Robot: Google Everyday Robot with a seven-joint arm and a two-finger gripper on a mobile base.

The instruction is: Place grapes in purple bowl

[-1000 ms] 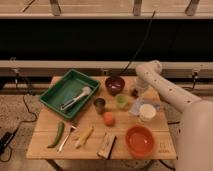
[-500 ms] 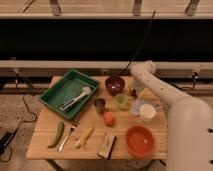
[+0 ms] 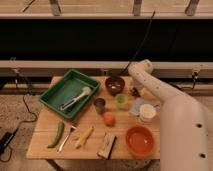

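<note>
Lying at tool (image 3: 133,85), grapes (image 3: 135,93) just beside purple bowl (image 3: 109,85).

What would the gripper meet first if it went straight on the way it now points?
Probably the grapes, just below the gripper, right of the purple bowl; depth is unclear, maybe the table.

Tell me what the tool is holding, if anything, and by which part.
It cannot be told. The tool is down at the dark grapes, just right of the purple bowl, and hides any hold.
</note>
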